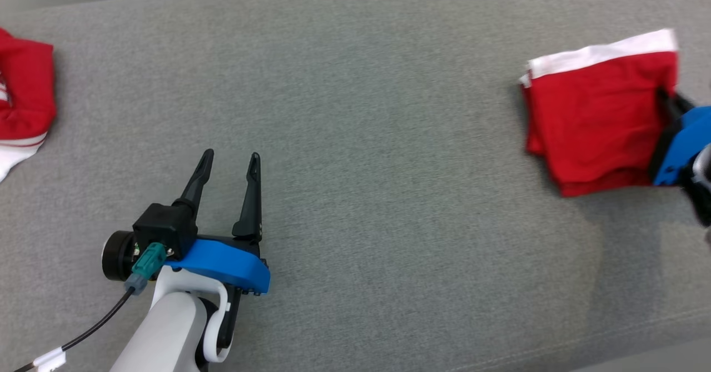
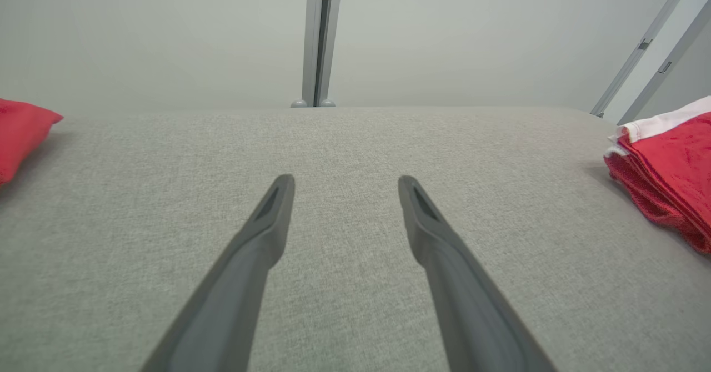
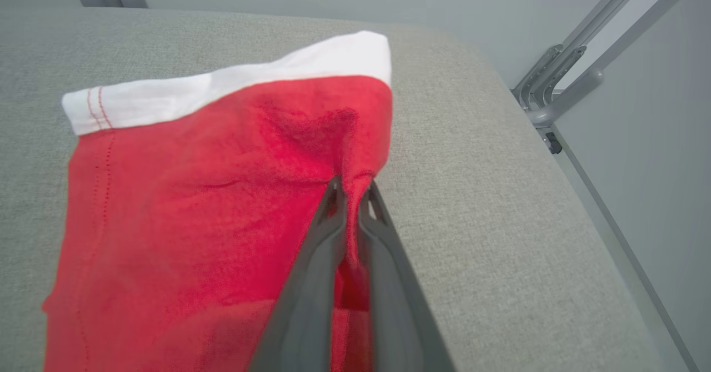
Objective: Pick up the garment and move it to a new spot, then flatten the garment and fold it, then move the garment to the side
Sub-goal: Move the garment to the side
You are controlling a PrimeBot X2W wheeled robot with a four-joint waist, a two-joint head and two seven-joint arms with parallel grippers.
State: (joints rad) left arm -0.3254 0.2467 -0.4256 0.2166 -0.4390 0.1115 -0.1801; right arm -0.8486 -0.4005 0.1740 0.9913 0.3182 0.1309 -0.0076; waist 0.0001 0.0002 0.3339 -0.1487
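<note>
- The garment (image 1: 597,119), red with a white band along its far edge, lies folded on the grey fabric surface (image 1: 361,139), at the right side of the head view.
- The right gripper (image 3: 351,191) is closed on the garment's right edge. Its two dark fingers (image 3: 314,283) pinch a ridge of red cloth between their tips, and the fabric puckers toward the grip.
- The head view shows the garment's layers stacked at its near edge. That side of the view is blurred, so whether the pinched edge is off the surface cannot be told.
- The left gripper (image 1: 231,155) stands wide open and holds nothing. It is over bare surface at the lower left of the head view, well apart from the garment.
- A second red and white cloth (image 1: 25,91) lies at the far left edge of the surface, well apart from both grippers.
</note>
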